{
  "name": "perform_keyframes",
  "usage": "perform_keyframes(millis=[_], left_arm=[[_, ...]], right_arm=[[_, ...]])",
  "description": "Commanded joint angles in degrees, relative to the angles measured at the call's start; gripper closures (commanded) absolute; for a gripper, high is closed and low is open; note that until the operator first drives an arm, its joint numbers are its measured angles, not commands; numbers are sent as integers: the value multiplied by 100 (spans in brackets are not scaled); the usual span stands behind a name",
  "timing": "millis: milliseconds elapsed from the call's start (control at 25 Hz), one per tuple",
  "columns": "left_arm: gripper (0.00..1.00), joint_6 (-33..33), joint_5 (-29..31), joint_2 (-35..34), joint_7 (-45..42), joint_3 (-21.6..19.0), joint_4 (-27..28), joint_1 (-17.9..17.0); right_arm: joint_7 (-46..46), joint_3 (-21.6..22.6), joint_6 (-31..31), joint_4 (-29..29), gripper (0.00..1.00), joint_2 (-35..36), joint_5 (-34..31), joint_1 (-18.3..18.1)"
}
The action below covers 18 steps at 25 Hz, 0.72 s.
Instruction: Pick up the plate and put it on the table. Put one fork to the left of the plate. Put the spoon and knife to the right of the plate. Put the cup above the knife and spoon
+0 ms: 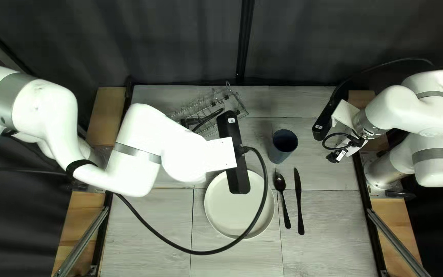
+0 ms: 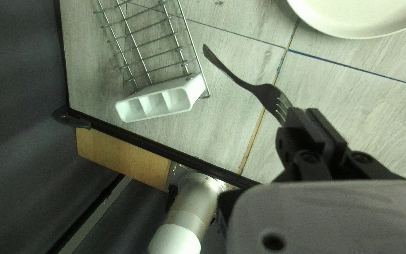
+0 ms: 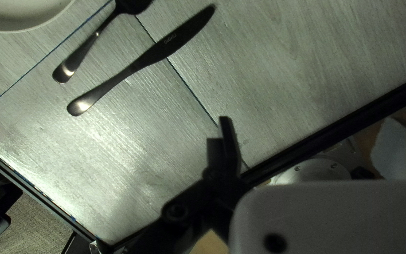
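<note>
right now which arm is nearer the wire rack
Left: the left end effector is near the wire rack, with the fork reaching toward it; the right end effector is farther off, beyond the cup.

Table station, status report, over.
Left gripper, jaws shut on fork by tines; fork not yet placed. Right gripper away from knife, empty, jaw state unclear. Cable looped over plate, possible snag.

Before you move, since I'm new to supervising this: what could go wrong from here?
My left gripper holds the dark metal fork near its tines, so it may pivot or slip during placing. The fork's handle juts out ahead and could catch the silver wire rack if I swing that way. My left arm's black cable loops across the round off-white plate and might nudge it.
</note>
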Motion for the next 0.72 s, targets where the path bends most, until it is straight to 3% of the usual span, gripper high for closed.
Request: perform_keyframes(millis=[40,200,400,720], left_arm=[[100,-129,5,-65,50,51,-28,15],[100,-130,-32,-125,132,101,-36,17],[100,23,-416,-695,526,437,-97,-119],[100,279,-569,-978,1315,936,268,-190]], right_arm=[[0,0,0,0,0,0,0,0],[0,0,0,0,0,0,0,0],[0,0,0,0,0,0,0,0],[0,0,0,0,0,0,0,0]])
